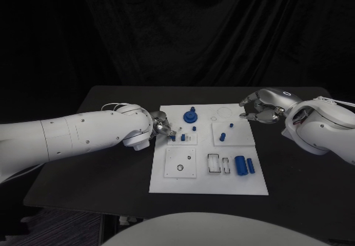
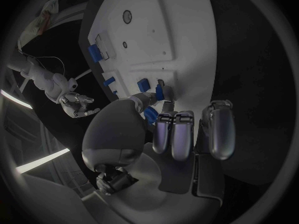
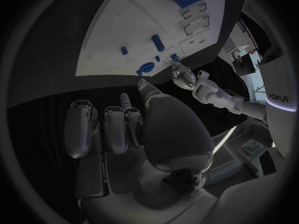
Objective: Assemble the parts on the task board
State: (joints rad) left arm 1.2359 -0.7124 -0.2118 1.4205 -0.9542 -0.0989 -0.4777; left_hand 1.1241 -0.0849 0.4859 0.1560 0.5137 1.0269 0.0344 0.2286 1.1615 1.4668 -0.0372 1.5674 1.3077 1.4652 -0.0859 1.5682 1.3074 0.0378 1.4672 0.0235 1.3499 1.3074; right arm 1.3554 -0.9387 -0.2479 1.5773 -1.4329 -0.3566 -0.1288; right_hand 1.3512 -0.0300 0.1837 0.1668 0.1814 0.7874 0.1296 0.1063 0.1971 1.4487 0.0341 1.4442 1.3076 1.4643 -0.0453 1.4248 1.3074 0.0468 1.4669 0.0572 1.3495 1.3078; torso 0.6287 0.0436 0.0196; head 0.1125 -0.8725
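The white task board (image 1: 209,179) lies mid-table. At its far end stands a round blue part with a knob (image 1: 191,117). A blue peg (image 1: 222,136) and a small blue stud (image 1: 231,124) stand on the right. Two blue cylinders (image 1: 241,165) lie near the right edge. My left hand (image 1: 159,129) is at the board's left edge. Its thumb (image 2: 144,99) reaches toward two small blue parts (image 1: 178,137) (image 2: 159,91); I cannot tell whether it holds one. My right hand (image 1: 259,110) (image 3: 124,129) hovers off the far right corner, fingers loosely apart, holding nothing.
A square inset with two holes (image 1: 181,163) and two rectangular slots (image 1: 214,163) sit in the board's near half. Black table (image 1: 96,169) surrounds the board on all sides. My left forearm (image 1: 74,136) lies across the table's left side.
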